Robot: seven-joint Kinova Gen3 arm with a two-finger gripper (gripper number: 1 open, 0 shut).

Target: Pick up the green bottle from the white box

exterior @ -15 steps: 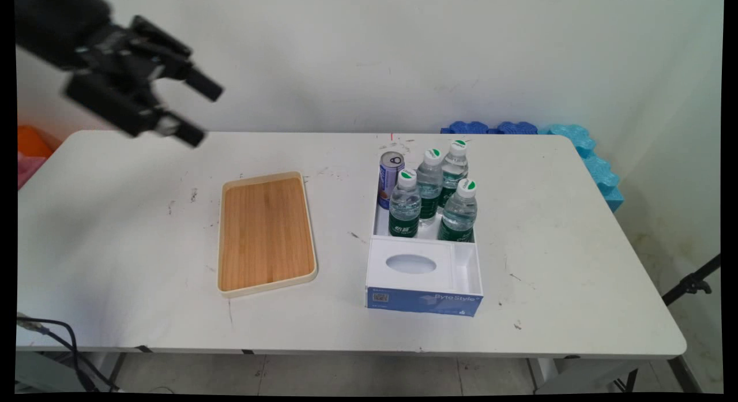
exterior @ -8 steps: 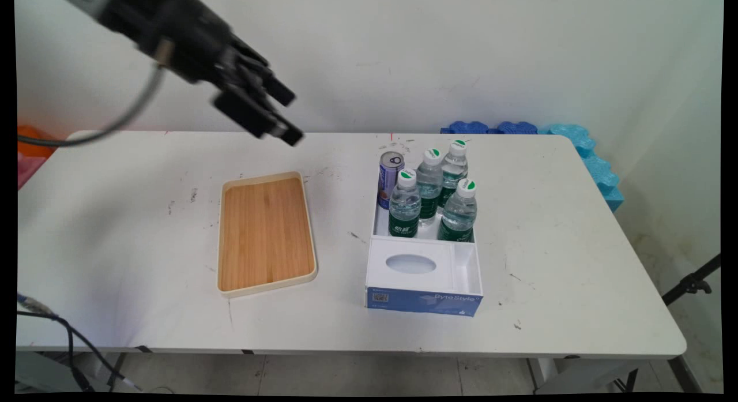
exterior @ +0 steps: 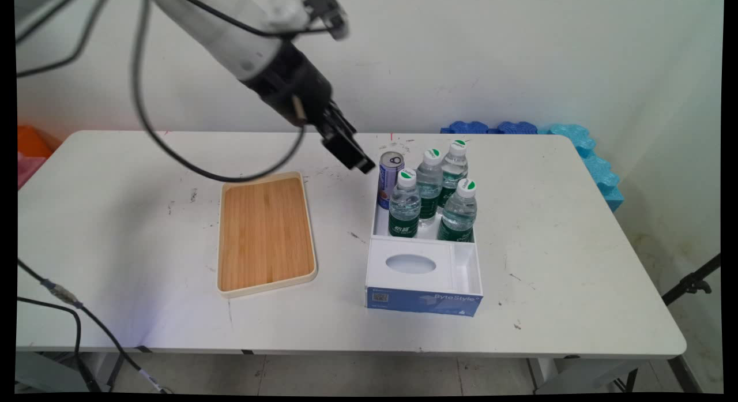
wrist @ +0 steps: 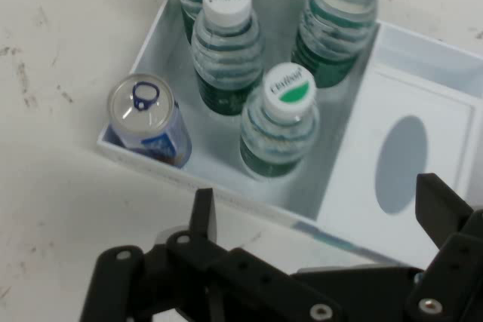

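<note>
My gripper [exterior: 356,153] hangs open and empty above the table, just left of a purple drink can [exterior: 390,171]. In the hand view its two fingers [wrist: 202,213] stand wide apart with the gripper [wrist: 314,190] over the near wall of a white box [wrist: 136,50]. The can [wrist: 147,120] stands upright in one corner of that box. Beside it are several clear water bottles [exterior: 429,184] with green labels and white caps, the closest [wrist: 281,122] right ahead of the fingers. The gripper touches nothing.
The box [exterior: 424,301] has a blue front and a white lid part with an oval opening [exterior: 410,264]. A bamboo tray with a cream rim [exterior: 221,235] lies to the left. Blue foam pieces [exterior: 582,142] sit at the back right. Black cables [exterior: 150,125] hang from the arm.
The arm has swung from the upper left to the right and down. The gripper now sits beside the can and box; nothing on the table has moved.
</note>
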